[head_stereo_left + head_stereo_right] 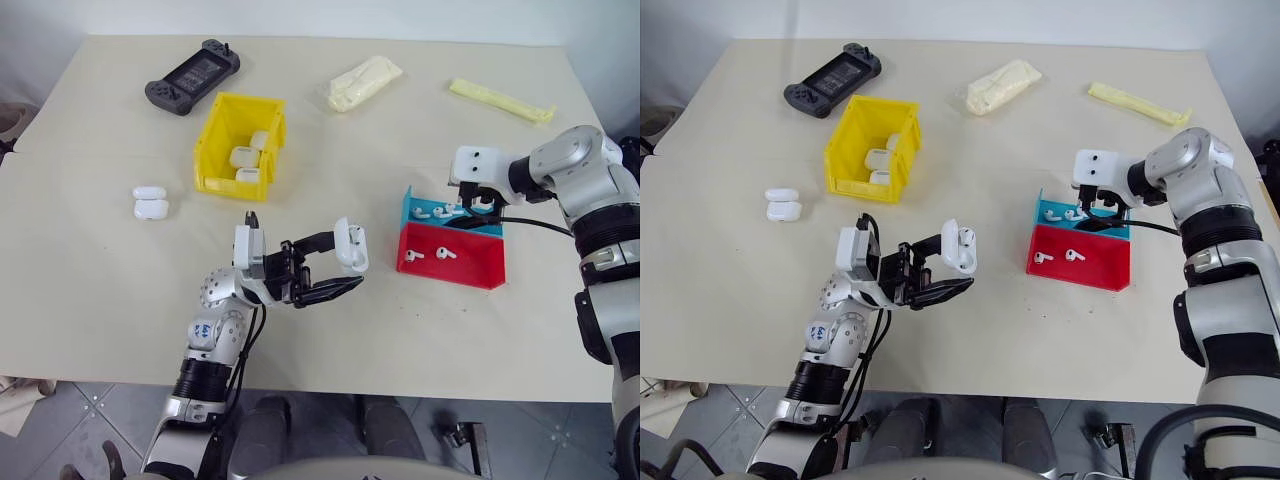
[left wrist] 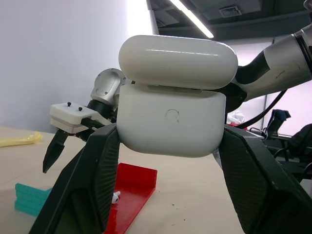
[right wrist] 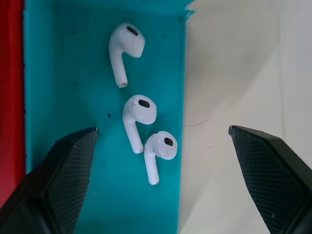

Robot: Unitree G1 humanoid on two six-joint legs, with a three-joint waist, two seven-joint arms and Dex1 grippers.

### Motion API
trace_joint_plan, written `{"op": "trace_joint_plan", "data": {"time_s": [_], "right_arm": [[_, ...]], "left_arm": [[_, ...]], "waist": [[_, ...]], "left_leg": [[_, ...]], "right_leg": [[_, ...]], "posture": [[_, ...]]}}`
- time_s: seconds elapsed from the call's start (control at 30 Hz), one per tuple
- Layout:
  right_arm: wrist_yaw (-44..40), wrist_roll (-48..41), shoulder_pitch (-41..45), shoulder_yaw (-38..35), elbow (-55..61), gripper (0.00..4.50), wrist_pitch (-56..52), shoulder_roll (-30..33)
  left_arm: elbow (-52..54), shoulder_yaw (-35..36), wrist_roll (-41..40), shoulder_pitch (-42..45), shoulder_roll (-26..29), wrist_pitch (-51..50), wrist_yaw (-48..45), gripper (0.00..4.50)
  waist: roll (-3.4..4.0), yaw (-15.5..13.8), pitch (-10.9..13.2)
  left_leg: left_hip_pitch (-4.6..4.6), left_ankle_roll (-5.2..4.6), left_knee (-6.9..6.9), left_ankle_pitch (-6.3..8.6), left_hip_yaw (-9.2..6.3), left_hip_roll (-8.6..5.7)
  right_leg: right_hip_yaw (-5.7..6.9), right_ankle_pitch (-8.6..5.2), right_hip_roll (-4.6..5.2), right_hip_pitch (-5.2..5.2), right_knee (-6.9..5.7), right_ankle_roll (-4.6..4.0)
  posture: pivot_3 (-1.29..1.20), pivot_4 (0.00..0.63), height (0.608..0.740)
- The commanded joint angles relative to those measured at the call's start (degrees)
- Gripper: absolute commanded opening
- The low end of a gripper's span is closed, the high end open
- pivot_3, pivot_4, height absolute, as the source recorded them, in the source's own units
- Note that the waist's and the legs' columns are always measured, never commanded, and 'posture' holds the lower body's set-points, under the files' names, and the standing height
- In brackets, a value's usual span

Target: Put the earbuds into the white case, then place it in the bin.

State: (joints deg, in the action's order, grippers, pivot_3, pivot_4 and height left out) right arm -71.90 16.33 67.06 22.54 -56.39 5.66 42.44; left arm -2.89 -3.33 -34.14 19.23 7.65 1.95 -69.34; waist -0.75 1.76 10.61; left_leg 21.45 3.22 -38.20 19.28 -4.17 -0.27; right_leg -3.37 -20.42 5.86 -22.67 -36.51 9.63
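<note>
Yellow plastic marks the bin [image 1: 238,145] on our left, holding cases. Our left gripper [image 1: 340,268] clamps the white case [image 1: 350,245], lid ajar, above the table [image 1: 100,280]. Rightward, our right gripper [image 3: 161,146] hangs spread wide over the earbuds [image 3: 139,114] in the blue tray [image 3: 58,73].

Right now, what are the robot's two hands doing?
Left gripper: shut on the white case, lid open.
Right gripper: open, holding nothing, above the earbuds.
</note>
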Motion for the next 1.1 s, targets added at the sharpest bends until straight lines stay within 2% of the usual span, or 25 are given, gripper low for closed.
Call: {"op": "trace_joint_plan", "data": {"time_s": [0.03,0.07,0.17,0.3,0.5,1.0,1.1], "right_arm": [[-2.45,1.44,0.88,0.53,-0.91,4.49,-0.10,-0.63],[-2.81,1.64,0.88,0.47,-0.95,4.49,-0.15,-0.78],[-3.81,2.29,1.04,0.38,-0.88,3.91,-0.64,-0.78],[-6.78,2.53,0.72,0.02,0.84,2.54,-2.08,0.24],[-6.91,4.08,0.24,0.01,2.78,2.54,-4.59,1.75],[-4.31,7.07,0.17,0.23,0.48,2.54,-5.17,0.58],[-5.25,6.59,0.04,-0.05,0.69,2.00,-6.11,0.42]], "left_arm": [[3.03,-0.27,-0.15,-0.68,-0.12,0.66,0.89,2.71],[3.16,-0.31,-0.15,-0.75,-0.10,0.64,1.02,2.71],[3.28,-0.35,-0.25,-0.72,-0.05,0.58,1.31,2.71],[3.38,-0.34,-0.36,-0.66,0.01,0.45,1.48,2.71],[2.97,-0.47,-0.45,-0.23,0.00,0.29,1.21,2.71],[2.33,-0.56,-0.51,0.69,-0.10,0.26,0.72,2.71],[2.28,-0.55,-0.52,0.75,-0.12,0.27,0.74,2.71]], "waist": [[0.00,-0.01,0.00],[0.00,-0.02,0.00],[0.01,-0.01,0.00],[0.01,-0.02,0.00],[0.01,-0.05,0.00],[0.01,-0.02,-0.01],[0.01,-0.02,-0.01]], "left_leg": [[0.00,0.00,-0.01,0.00,0.00,0.00],[-0.01,0.01,-0.02,-0.01,0.00,0.00],[-0.01,0.01,-0.04,-0.01,-0.01,0.00],[-0.01,0.01,-0.07,-0.01,0.00,-0.01],[-0.01,0.01,-0.06,-0.01,0.00,-0.01],[-0.02,0.01,-0.08,-0.01,0.00,-0.01],[-0.02,0.01,-0.09,-0.01,0.00,-0.01]], "right_leg": [[0.00,0.00,0.00,0.00,-0.01,0.00],[0.00,0.00,0.00,0.01,-0.03,0.00],[0.00,0.00,0.00,0.01,-0.06,0.00],[0.00,0.00,0.00,0.01,-0.07,0.00],[0.00,0.00,0.00,0.01,-0.06,0.00],[0.00,0.00,0.00,0.03,-0.08,0.00],[0.00,0.00,0.00,0.03,-0.10,0.00]], "posture": [[0.00,0.150,0.740],[0.00,0.150,0.740],[0.00,0.150,0.740],[0.00,0.150,0.740],[0.00,0.150,0.740],[0.00,0.150,0.740],[0.00,0.150,0.740]]}}
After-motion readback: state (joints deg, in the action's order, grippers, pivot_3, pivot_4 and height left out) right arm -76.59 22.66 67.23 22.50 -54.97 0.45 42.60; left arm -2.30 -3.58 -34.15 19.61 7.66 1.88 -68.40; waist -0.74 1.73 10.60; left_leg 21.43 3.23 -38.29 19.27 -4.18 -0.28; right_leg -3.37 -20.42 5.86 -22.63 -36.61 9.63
